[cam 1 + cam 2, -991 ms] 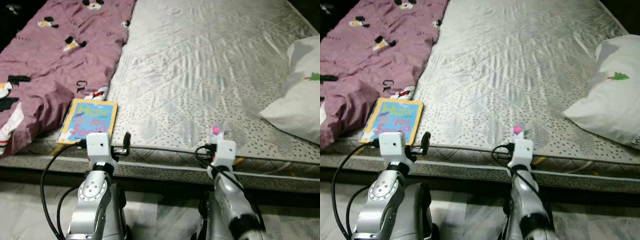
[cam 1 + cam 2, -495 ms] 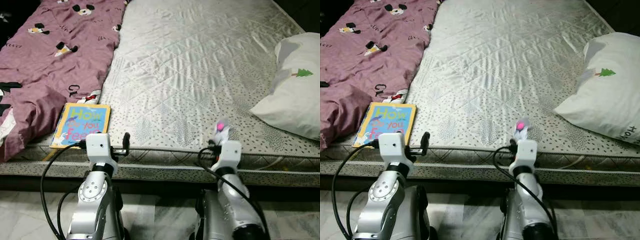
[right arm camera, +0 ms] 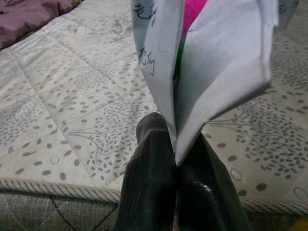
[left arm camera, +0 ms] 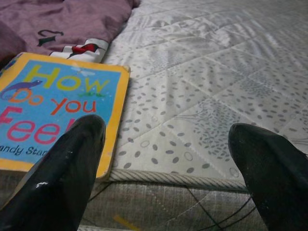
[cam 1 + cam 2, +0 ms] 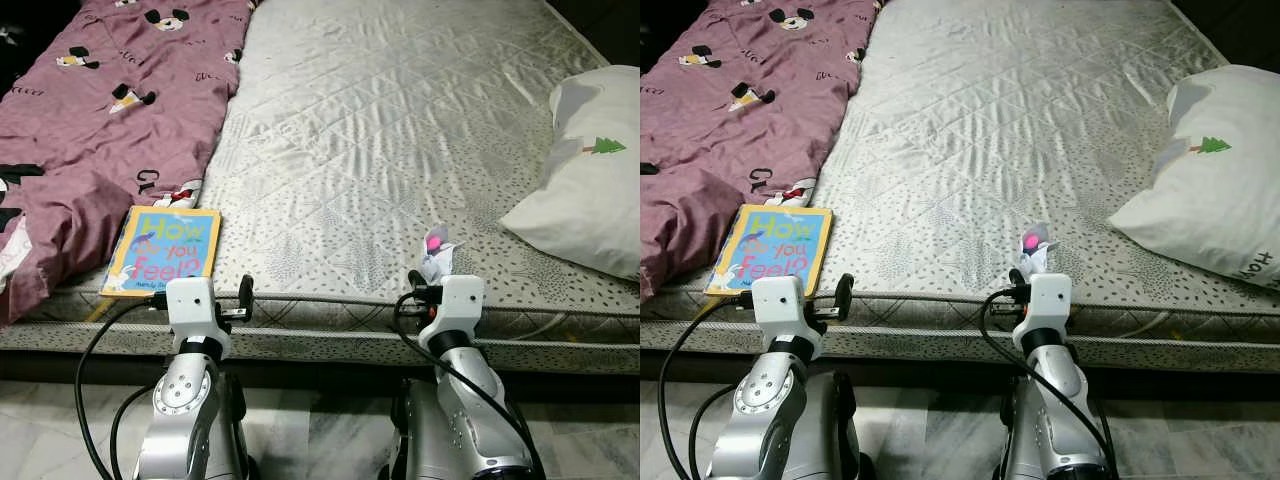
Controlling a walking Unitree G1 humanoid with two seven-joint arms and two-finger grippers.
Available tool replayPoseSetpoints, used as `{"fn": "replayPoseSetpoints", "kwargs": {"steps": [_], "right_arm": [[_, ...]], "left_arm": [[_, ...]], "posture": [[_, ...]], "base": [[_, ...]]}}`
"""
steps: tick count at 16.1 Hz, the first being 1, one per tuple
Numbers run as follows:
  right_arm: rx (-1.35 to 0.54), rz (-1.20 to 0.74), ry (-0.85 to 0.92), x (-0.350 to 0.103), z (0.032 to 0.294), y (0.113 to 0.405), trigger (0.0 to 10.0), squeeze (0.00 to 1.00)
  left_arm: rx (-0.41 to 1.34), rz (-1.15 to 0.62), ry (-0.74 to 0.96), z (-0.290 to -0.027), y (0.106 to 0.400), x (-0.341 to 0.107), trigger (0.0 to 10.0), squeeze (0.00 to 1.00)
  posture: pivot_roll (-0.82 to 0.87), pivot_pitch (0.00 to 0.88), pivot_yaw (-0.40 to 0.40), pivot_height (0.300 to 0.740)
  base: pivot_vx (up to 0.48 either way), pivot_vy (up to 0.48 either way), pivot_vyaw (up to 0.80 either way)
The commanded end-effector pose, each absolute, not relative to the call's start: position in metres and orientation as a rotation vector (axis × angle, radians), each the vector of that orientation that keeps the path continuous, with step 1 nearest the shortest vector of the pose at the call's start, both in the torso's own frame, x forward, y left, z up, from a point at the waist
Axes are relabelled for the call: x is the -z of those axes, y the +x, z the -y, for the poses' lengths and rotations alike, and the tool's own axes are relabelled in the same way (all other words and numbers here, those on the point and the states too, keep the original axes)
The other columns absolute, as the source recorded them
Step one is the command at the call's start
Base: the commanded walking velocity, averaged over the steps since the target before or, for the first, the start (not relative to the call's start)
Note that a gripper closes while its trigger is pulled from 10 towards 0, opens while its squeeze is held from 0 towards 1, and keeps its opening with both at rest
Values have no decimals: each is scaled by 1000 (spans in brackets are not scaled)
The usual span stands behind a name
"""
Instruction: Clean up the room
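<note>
A colourful picture book (image 5: pixel 163 250) lies flat on the near left corner of the bare mattress (image 5: pixel 400 130). My left gripper (image 4: pixel 166 159) hangs open just off the bed's edge, the book's corner (image 4: pixel 62 103) in front of one finger. My right gripper (image 3: pixel 175 159) is shut on a folded white paper wrapper (image 3: pixel 211 62) with pink inside, held upright over the mattress edge (image 5: pixel 436 250).
A purple cartoon-print quilt (image 5: pixel 90 120) is bunched on the bed's left side, beside the book. A white pillow (image 5: pixel 595 180) with a small tree print lies at the right. Pale tiled floor (image 5: pixel 300 430) runs below the bed frame.
The head camera tilted a second ago, then steadied. My left gripper has dropped slightly and drawn back from the bed edge. My right gripper still holds the wrapper, now a little nearer.
</note>
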State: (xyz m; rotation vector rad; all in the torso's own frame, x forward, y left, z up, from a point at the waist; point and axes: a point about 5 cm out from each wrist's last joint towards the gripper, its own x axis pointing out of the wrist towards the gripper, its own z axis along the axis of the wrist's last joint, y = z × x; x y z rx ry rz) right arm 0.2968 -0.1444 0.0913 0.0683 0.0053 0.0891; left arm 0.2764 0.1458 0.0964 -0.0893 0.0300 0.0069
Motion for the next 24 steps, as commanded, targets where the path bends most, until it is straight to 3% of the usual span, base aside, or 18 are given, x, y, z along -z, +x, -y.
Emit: {"fn": "replayPoseSetpoints", "kwargs": {"steps": [1, 18, 24], "right_arm": [[-80, 9, 77, -98, 144, 300, 10000, 0], [-52, -12, 49, -99, 150, 304, 10000, 0], [-37, -24, -14, -93, 151, 302, 10000, 0]], "left_arm": [[-13, -36, -84, -149, 276, -96, 10000, 0], [-31, -39, -32, -146, 280, -96, 10000, 0], [-28, -39, -31, -145, 280, -95, 10000, 0]], "posture": [[-20, 153, 12, 568], [-15, 133, 13, 738], [-14, 132, 10, 740]], "base": [[0, 0, 0], [0, 0, 0], [0, 0, 0]]}}
